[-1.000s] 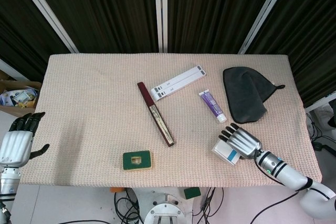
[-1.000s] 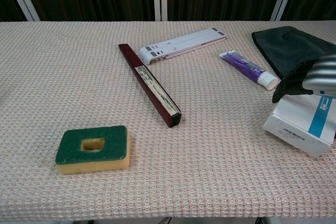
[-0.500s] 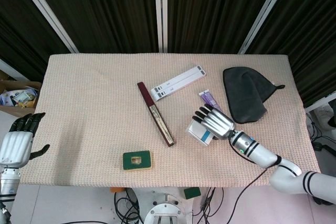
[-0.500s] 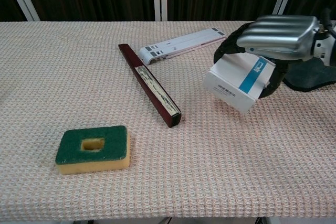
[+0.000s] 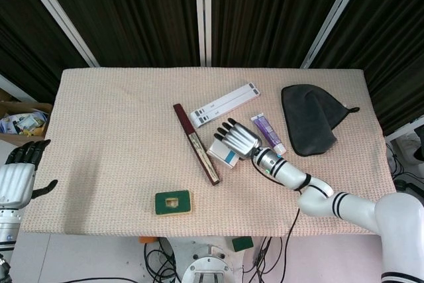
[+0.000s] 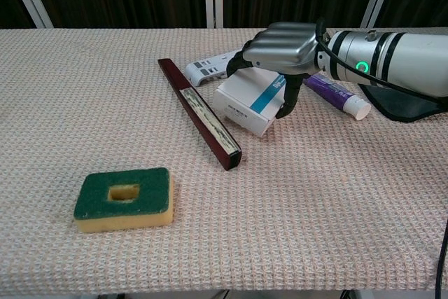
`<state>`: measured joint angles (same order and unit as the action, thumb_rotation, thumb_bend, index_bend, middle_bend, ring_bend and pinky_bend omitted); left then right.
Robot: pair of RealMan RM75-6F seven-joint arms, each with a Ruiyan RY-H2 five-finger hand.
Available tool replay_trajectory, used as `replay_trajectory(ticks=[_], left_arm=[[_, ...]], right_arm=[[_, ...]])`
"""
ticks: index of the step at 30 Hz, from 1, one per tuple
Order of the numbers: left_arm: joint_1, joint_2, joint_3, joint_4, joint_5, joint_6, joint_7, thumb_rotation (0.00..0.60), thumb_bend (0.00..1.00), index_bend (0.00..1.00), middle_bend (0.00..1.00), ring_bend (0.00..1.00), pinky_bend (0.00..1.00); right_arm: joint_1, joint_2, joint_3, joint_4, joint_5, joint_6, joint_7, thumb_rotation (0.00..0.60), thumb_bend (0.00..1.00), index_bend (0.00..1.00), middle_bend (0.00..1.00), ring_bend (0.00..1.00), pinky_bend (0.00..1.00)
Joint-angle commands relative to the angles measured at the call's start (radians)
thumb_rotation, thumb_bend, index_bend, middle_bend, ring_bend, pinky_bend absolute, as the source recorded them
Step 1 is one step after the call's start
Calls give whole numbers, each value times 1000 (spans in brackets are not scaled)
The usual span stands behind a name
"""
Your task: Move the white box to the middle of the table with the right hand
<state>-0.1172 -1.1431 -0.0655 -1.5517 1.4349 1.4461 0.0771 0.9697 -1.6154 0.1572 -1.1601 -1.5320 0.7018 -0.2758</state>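
Several things crowded the middle of the desk (image 5: pixel 119 117). A dark red folded fan (image 5: pixel 196 144) lay just left of the white box (image 6: pixel 250 101), its far end toward the back. A white folding stand (image 5: pixel 224 105) lay behind the box, partly hidden by the right hand (image 6: pixel 283 45) in the chest view. A purple tube (image 5: pixel 267 133) lay just to the right beside the wrist, and a dark cloth (image 5: pixel 309 117) sat farther right. A green-topped sponge (image 6: pixel 124 199) rested near the front edge, well apart from the rest.

The right hand gripped the white box from above, fingers curled over its top. The box, marked with a blue stripe, sat near the desk's centre with its long axis running diagonally from front-right to back-left. The left hand (image 5: pixel 16 178) hung off the desk's left side, fingers apart, holding nothing.
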Motion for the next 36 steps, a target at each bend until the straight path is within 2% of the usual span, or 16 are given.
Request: replay_trajectory(ticks=[1, 3, 5, 6, 8, 9, 10, 11, 13, 14, 20, 24, 29, 32, 36], left_arm=[[0, 0, 0, 4, -2, -3, -5, 597, 136, 125, 147, 117, 170], [0, 0, 1, 7, -2, -3, -9, 598, 136, 125, 147, 117, 170], [2, 0, 1, 10, -1, 0, -13, 597, 136, 125, 147, 117, 170], [3, 1, 1, 10, -1, 2, -14, 597, 136, 125, 147, 117, 170], [5, 2, 1, 12, -1, 5, -18, 598, 136, 125, 147, 117, 170], [6, 2, 1, 13, -1, 6, -20, 598, 136, 125, 147, 117, 170], [6, 2, 1, 14, -1, 7, -21, 596, 136, 125, 147, 117, 170], [7, 3, 1, 14, 0, 8, -23, 597, 136, 125, 147, 117, 170], [7, 4, 1, 14, 1, 9, -24, 597, 136, 125, 147, 117, 170], [7, 4, 1, 14, 2, 9, -24, 597, 136, 125, 147, 117, 170], [7, 9, 1, 7, 4, 12, -19, 599, 135, 125, 147, 117, 170], [7, 9, 0, 1, 8, 15, -15, 598, 136, 125, 147, 117, 170], [7, 7, 1, 0, 8, 16, -9, 597, 136, 125, 147, 117, 170], [8, 3, 0, 3, 12, 22, -8, 599, 135, 125, 147, 117, 170], [10, 0, 1, 5, 15, 28, -6, 596, 136, 125, 147, 117, 170]], right_arm=[[19, -22, 6, 25, 20, -18, -5, 600, 176, 652, 609, 542, 299], [29, -31, 6, 34, 31, -28, -9, 600, 175, 626, 605, 539, 295], [38, -35, 8, 38, 42, -33, -16, 600, 169, 546, 560, 492, 283], [40, -37, 9, 39, 47, -32, -20, 600, 165, 475, 505, 431, 271], [44, -37, 8, 37, 59, -39, -30, 600, 145, 235, 338, 253, 226], [47, -33, 6, 33, 66, -47, -35, 600, 125, 148, 272, 189, 201], [49, -29, 5, 27, 74, -54, -42, 600, 80, 36, 159, 87, 150], [50, -23, 5, 18, 83, -58, -52, 600, 51, 7, 106, 47, 122], [49, -13, 5, 0, 98, -58, -65, 600, 5, 0, 14, 0, 55], [49, -11, 5, -5, 101, -54, -69, 600, 0, 0, 4, 0, 40], [27, 38, 7, -74, 101, 12, -62, 600, 0, 0, 0, 0, 9], [-10, 126, 1, -183, 86, 78, -52, 600, 0, 0, 0, 0, 2], [-125, 307, -38, -379, 44, 238, -62, 600, 0, 0, 0, 0, 0], [-252, 436, -95, -490, 21, 378, -73, 600, 0, 0, 0, 0, 0], [-432, 522, -173, -516, 27, 560, -67, 600, 0, 0, 0, 0, 0]])
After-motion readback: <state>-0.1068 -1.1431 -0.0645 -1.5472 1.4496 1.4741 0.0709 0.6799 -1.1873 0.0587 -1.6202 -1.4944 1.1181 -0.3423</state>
